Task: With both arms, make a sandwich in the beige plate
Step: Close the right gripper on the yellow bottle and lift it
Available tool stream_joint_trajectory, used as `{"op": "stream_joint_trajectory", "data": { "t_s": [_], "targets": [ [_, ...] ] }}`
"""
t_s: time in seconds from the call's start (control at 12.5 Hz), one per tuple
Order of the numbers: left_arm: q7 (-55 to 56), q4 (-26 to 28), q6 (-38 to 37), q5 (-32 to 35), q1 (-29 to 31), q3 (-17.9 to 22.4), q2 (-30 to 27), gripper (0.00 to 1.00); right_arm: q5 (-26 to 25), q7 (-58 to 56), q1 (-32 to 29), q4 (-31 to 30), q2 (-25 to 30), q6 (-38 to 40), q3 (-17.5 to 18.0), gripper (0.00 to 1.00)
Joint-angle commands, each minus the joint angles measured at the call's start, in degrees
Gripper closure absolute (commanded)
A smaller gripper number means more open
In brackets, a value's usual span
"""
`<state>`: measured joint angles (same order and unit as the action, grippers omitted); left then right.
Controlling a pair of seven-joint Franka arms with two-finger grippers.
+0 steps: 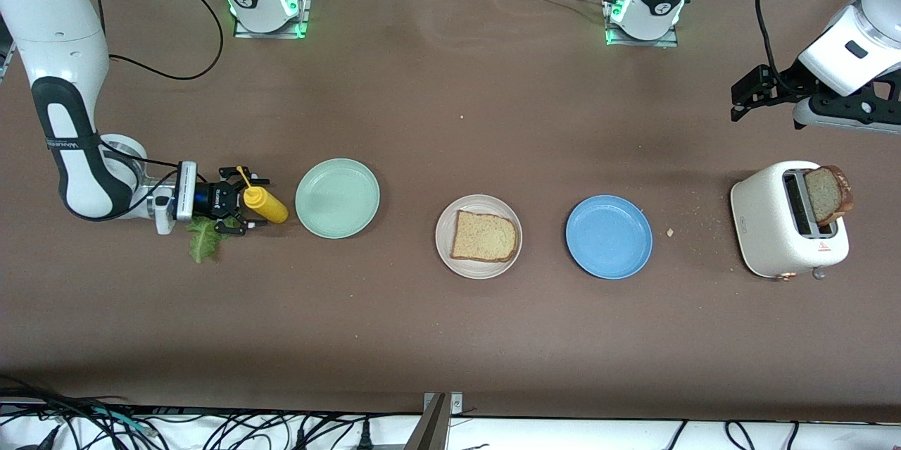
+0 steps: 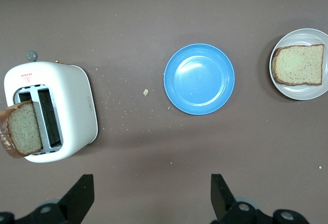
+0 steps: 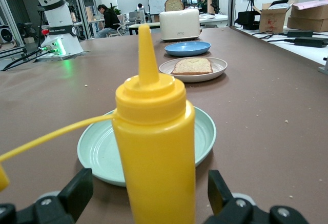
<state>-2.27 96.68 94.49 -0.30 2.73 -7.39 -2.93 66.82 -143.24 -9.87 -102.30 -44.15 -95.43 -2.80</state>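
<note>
Right gripper (image 1: 248, 202) sits low at the right arm's end of the table, its black fingers (image 3: 77, 193) spread apart on either side of an upright yellow squeeze bottle (image 1: 265, 204), not pressed against it as far as the right wrist view shows. Just beside the gripper, nearer the front camera, a green lettuce leaf (image 1: 205, 239) lies on the brown table (image 1: 450, 337). Next along stands the mint-green plate (image 1: 337, 198), bare. In the middle is the beige plate (image 1: 479, 236), carrying one slice of bread (image 1: 483, 236) lying flat. A blue plate (image 1: 609, 236) follows, with nothing on it, and a few crumbs (image 1: 670, 232) are scattered between it and the white toaster (image 1: 781, 228). A second bread slice (image 1: 828, 194) stands tilted in one toaster slot, sticking well out of it. Left gripper (image 1: 739, 99) hangs in the air at the left arm's end, over bare table above the toaster in the front view, its fingers (image 2: 82, 196) wide apart and holding nothing.
</note>
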Motion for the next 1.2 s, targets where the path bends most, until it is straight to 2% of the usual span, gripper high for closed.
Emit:
{"op": "stream_joint_trajectory", "data": {
  "t_s": [0.0,0.08,0.16,0.24,0.4,0.56,0.64,0.8,0.96,1.12],
  "targets": [
    [0.6,0.2,-0.4,-0.8,0.5,-0.3,-0.5,0.0,1.2,0.2,0.3,1.3,-0.8,0.2,0.0,0.14],
    [0.6,0.2,-0.4,-0.8,0.5,-0.3,-0.5,0.0,1.2,0.8,0.4,1.3,-0.8,0.2,0.0,0.23],
    [0.5,0.2,-0.4,-0.8,0.5,-0.3,-0.4,0.0,1.2,1.5,0.5,1.3,-0.8,0.2,0.0,0.41],
    [0.5,0.2,-0.4,-0.8,0.5,-0.3,-0.5,0.0,1.3,1.9,0.5,1.3,-0.8,0.2,0.0,0.53],
    [0.5,0.2,-0.4,-0.8,0.5,-0.3,-0.5,0.0,1.3,2.0,0.8,1.3,-0.8,0.1,0.0,0.73],
    [0.6,0.2,-0.4,-0.8,0.5,-0.3,-0.5,0.0,1.3,3.1,0.8,1.4,-0.6,-0.5,0.0,0.79],
    [0.5,0.2,-0.4,-0.8,0.5,-0.3,-0.5,0.0,1.2,3.2,1.0,1.6,-0.6,-0.5,0.0,0.87],
    [0.6,0.2,-0.4,-0.8,0.5,-0.3,-0.5,0.0,1.0,3.4,1.6,3.0,-0.3,-1.3,-0.1,0.95],
    [0.6,0.2,-0.4,-0.8,0.5,-0.3,-0.5,0.0,-0.1,7.1,2.3,5.2,-0.1,-2.2,-0.1,0.98],
    [0.6,0.2,-0.5,-0.8,0.5,-0.3,-0.6,0.0,-4.1,13.6,2.9,8.9,0.2,-2.5,-0.1,0.98]
  ]
}}
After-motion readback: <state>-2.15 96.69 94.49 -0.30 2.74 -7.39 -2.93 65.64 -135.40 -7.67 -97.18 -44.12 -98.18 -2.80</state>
